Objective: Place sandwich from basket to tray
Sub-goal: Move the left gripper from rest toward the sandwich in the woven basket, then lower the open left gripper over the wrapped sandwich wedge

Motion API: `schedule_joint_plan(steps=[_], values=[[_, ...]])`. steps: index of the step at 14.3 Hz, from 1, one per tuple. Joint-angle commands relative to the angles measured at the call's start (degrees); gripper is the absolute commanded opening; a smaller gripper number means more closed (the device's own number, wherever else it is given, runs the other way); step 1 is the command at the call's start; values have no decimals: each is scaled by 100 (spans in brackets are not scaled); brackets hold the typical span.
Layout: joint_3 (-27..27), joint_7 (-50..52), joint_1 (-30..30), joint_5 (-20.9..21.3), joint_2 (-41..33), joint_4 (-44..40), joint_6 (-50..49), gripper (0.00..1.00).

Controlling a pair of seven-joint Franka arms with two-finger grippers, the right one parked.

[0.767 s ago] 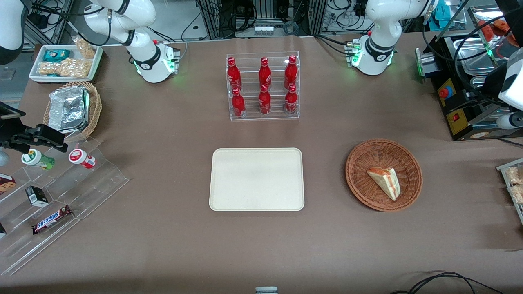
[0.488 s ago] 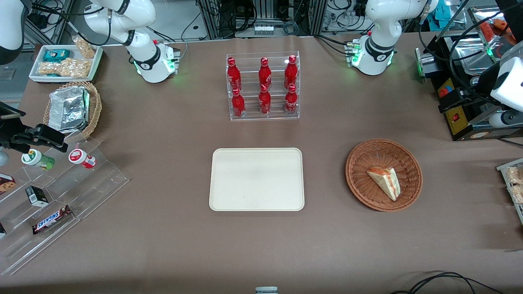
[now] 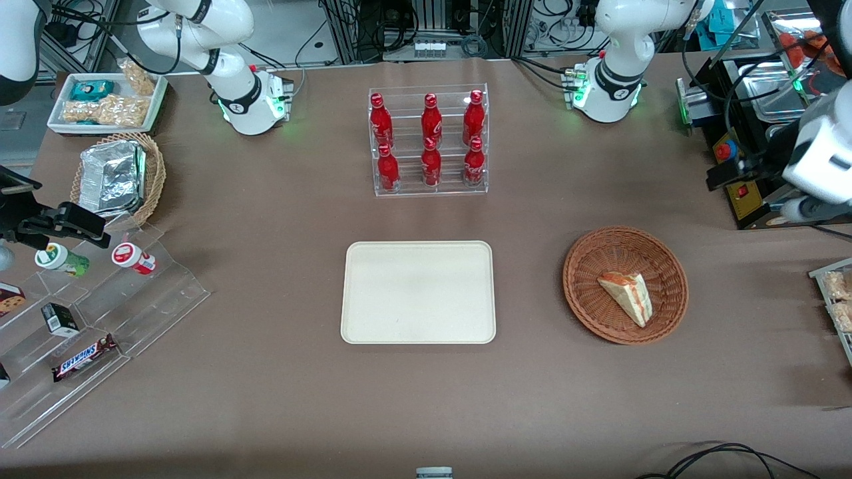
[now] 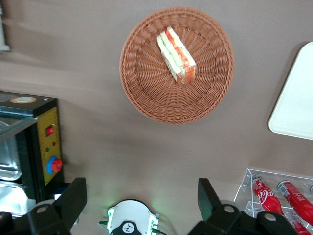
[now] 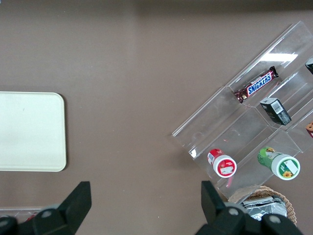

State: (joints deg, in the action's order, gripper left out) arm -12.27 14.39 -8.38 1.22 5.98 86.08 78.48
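The sandwich, a white-bread wedge with red and green layers, lies in the round reddish-brown basket. The cream tray lies flat on the table beside the basket, toward the parked arm's end, with nothing on it. My left gripper hangs high over the working arm's end of the table, farther from the front camera than the basket. It is open, its dark fingers wide apart and holding nothing.
A clear rack of red bottles stands farther back than the tray. A black control box with red buttons sits close to my gripper. A snack tray pokes in at the working arm's table edge. An acrylic snack stand occupies the parked arm's end.
My left arm's wrist has moved only slightly, to a little lower. Sandwich, basket and tray have not moved.
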Motion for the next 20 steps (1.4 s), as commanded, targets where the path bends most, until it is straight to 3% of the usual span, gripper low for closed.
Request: schedule_joint_plan(steps=[1, 5, 11, 20], values=[[-3, 483, -32, -104, 289, 485, 778, 100], [-3, 2073, -23, -52, 307, 1954, 3036, 100], [-3, 3350, 3, -113, 553, 3150, 4893, 100], [-3, 3404, 38, -43, 1133, 3239, 5397, 100]])
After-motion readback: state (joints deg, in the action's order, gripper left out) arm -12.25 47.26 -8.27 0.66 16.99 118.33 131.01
